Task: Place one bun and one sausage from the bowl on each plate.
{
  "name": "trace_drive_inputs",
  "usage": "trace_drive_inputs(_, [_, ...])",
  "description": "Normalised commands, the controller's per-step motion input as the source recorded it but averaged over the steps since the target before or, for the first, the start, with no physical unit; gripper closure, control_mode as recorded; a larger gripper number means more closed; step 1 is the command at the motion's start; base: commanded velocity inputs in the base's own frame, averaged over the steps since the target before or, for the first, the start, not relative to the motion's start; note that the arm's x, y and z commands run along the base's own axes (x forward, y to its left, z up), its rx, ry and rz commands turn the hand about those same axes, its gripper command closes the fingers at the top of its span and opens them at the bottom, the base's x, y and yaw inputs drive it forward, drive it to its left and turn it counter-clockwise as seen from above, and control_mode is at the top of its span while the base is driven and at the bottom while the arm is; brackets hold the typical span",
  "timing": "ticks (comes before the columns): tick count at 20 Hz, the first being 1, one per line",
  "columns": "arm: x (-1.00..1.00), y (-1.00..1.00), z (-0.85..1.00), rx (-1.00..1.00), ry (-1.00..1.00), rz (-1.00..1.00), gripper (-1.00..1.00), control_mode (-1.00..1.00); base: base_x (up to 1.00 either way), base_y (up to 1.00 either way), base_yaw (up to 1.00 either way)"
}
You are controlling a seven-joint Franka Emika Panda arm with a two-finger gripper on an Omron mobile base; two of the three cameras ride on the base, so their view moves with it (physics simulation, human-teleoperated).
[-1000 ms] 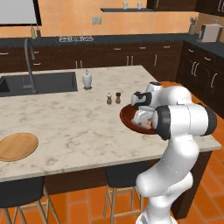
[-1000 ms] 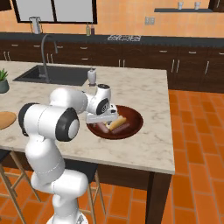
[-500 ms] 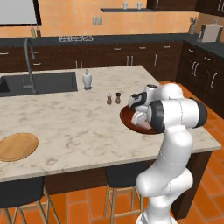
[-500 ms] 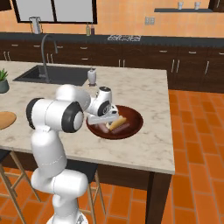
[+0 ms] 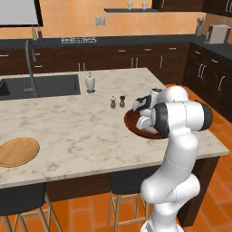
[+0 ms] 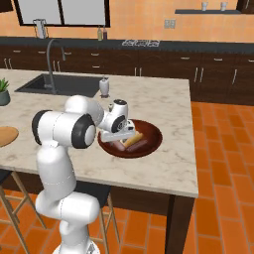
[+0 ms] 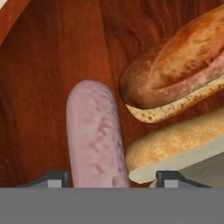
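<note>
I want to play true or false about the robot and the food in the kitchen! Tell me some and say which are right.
1. A pink sausage lies between the gripper's fingers. True.
2. The sausage is already on the tan plate. False: it lies in the dark red-brown bowl; the plate looks bare.
3. A brown bun lies beside the sausage. True.
4. The bowl sits in the sink. False: it sits on the marble counter.
5. Two small shakers stand on the counter. True.
</note>
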Motion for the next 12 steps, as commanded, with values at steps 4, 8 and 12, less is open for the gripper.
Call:
trace_drive_inputs(4, [-0.12,0.03,0.23,0.0,0.0,0.0,1.0,-1.0,0.0,0.0,0.0])
trace_drive_inputs(8, [-0.41,0.16,0.88,0.0,-0.04,-0.03,1.0,-1.0,0.0,0.0,0.0])
trace_drive_inputs(12, [-0.41,0.18,1.0,-0.06,-0.06,-0.09,1.0,-1.0,0.0,0.0,0.0])
